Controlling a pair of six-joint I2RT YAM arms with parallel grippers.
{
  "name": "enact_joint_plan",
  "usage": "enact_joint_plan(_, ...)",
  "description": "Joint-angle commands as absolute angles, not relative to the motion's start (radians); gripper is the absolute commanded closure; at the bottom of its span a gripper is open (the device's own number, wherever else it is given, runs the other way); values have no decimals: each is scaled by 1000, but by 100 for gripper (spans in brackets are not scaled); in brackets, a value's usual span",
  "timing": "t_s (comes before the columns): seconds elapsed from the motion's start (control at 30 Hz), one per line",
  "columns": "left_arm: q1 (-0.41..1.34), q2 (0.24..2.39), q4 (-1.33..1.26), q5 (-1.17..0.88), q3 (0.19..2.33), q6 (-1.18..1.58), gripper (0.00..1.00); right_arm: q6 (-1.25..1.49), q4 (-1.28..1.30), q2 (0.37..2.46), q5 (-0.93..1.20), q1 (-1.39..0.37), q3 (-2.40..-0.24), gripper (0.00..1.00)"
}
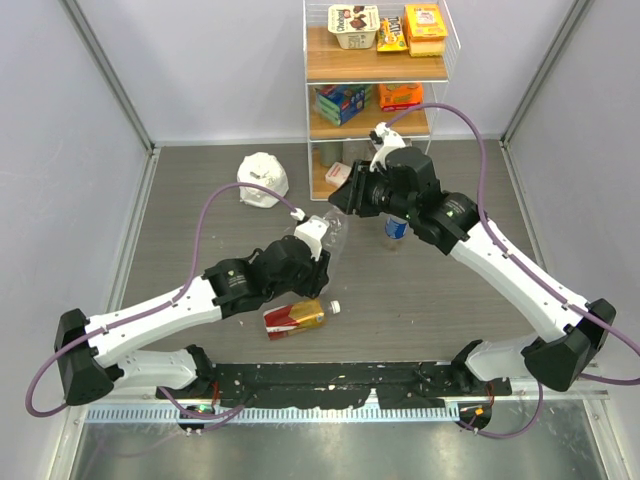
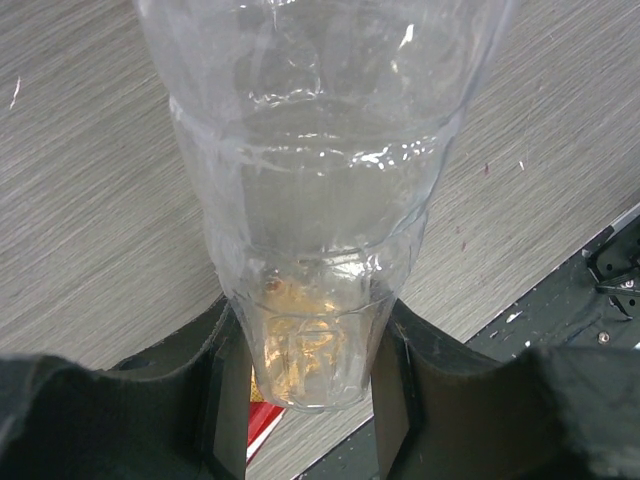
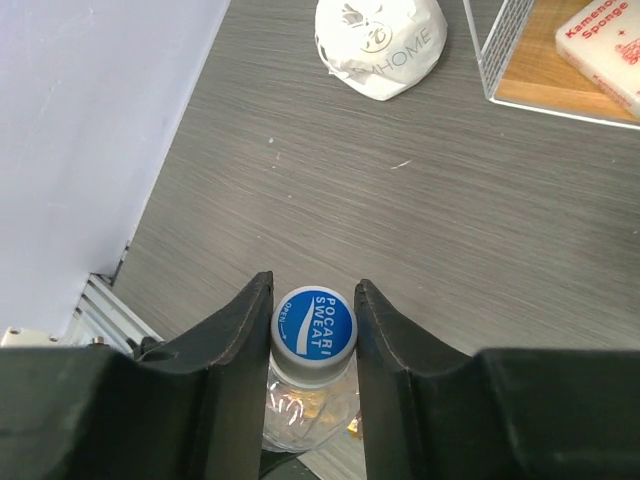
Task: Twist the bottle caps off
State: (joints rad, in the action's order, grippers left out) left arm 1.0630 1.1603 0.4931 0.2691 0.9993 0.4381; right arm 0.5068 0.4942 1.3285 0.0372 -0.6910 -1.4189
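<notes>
My left gripper [image 1: 318, 246] is shut on the base of a clear bottle [image 1: 333, 231], held tilted above the table; in the left wrist view the bottle [image 2: 310, 200] fills the space between the fingers [image 2: 225, 390]. My right gripper [image 1: 345, 200] is shut on that bottle's blue cap [image 3: 314, 322], with both fingers pressed against its sides. A blue-labelled bottle [image 1: 397, 228] stands behind my right arm, its cap hidden. An amber bottle with a red-and-gold label [image 1: 295, 317] lies on the table, its white cap [image 1: 335, 307] on.
A white lumpy bag [image 1: 263, 180] sits at the back left, also in the right wrist view [image 3: 380, 40]. A wire shelf with boxes [image 1: 375, 95] stands at the back. Grey walls close in both sides.
</notes>
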Motion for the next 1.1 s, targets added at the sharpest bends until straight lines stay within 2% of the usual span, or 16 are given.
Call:
enact_joint_plan(0.0, 1066, 1146, 479, 296, 1043, 445, 91, 528, 413, 1304, 5, -695, -1399, 72)
enact_joint_plan(0.03, 1066, 1146, 479, 295, 1042, 443, 91, 525, 413, 1304, 3, -695, -1397, 85)
enact_joint_plan(0.07, 1065, 1146, 479, 293, 1045, 445, 91, 523, 407, 1296, 3, -695, -1394, 89)
enact_joint_plan(0.1, 1066, 1144, 479, 291, 1043, 445, 91, 512, 403, 1293, 5, -695, -1393, 97)
enact_joint_plan(0.13, 1065, 1143, 477, 288, 1045, 445, 91, 506, 393, 1284, 15, -695, -1385, 98)
enact_joint_plan(0.47, 1065, 1085, 393, 158, 1011, 426, 93, 367, 215, 1143, 213, -684, -1263, 98)
enact_joint_plan(0.73, 1066, 1009, 279, -27, 966, 402, 94, 334, 97, 1081, 570, -603, -1195, 99)
enact_joint_plan(0.9, 1065, 1005, 253, -150, 968, 384, 95, 413, -105, 1072, 851, -543, -1132, 98)
enact_joint_plan(1.07, 1066, 996, 218, -199, 951, 382, 95, 485, -219, 1081, 969, -534, -1112, 99)
